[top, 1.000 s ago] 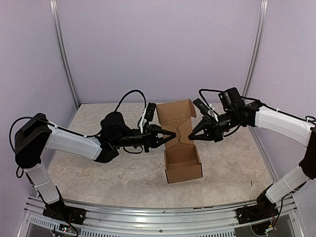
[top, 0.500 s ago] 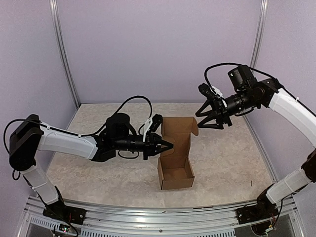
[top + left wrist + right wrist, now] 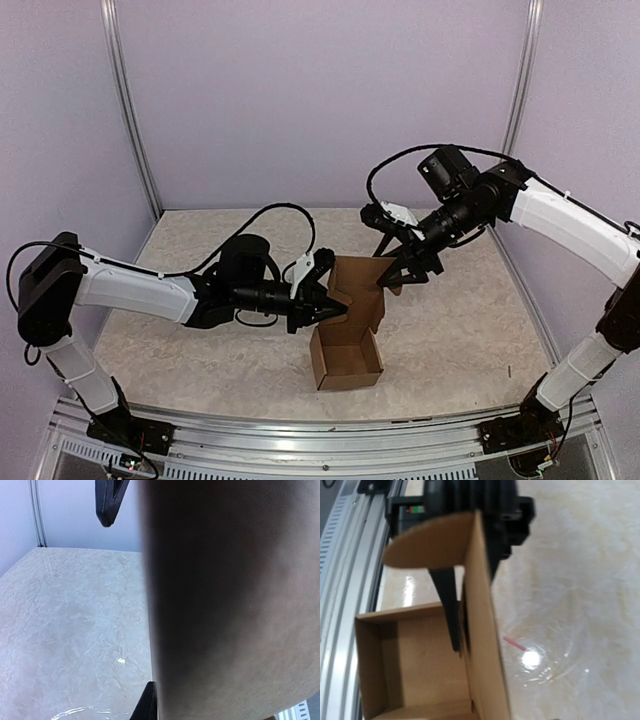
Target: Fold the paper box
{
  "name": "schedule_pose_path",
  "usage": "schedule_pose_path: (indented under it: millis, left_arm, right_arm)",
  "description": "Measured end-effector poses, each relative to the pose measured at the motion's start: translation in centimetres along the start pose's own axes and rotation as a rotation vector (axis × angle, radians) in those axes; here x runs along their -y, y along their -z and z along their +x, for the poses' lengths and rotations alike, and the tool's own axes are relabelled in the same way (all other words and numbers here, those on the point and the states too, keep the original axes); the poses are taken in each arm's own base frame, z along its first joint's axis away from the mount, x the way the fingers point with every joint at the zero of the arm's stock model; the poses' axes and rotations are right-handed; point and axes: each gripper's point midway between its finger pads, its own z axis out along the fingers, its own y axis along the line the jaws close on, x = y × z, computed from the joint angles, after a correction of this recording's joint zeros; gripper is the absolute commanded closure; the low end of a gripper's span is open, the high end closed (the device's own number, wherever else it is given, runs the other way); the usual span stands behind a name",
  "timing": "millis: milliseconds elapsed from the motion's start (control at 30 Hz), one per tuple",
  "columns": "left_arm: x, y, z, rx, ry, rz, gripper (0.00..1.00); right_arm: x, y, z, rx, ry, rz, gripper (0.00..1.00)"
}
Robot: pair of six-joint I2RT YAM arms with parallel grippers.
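The paper box (image 3: 345, 358) is a brown cardboard tray held open above the table, its lid panel (image 3: 362, 290) raised upright behind it. My left gripper (image 3: 332, 306) is shut on the lid's left edge. In the right wrist view one of its black fingers (image 3: 448, 605) lies inside the lid (image 3: 482, 630) and the other is behind it. The left wrist view is mostly filled by the blurred lid (image 3: 230, 605), with one finger (image 3: 147, 705) against it. My right gripper (image 3: 392, 280) hangs open at the lid's upper right corner, by a rounded tab (image 3: 427, 542).
A thin pink stick (image 3: 514, 644) lies on the marbled table (image 3: 200, 350) to the right of the box. The aluminium rail (image 3: 320, 440) runs along the near edge. Purple walls and metal posts (image 3: 130, 110) close the back.
The right gripper let go of the lid, opened, rose, then came down to the lid's top right corner. The left gripper drew the box nearer and leftward, and the lid now stands steeper.
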Motion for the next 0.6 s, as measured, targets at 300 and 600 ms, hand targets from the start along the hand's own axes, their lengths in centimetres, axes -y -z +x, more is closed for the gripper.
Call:
schedule_pose_path:
  millis: [300, 600]
  left_arm:
    - [-0.5, -0.8, 1.2, -0.040, -0.029, -0.014, 0.73]
    - [-3.4, -1.6, 2.6, -0.022, -0.015, -0.135, 0.40]
  right_arm:
    - [0.8, -1.6, 0.4, -0.067, -0.013, 0.016, 0.94]
    - [2.5, -2.4, 1.9, -0.141, -0.031, 0.082, 1.00]
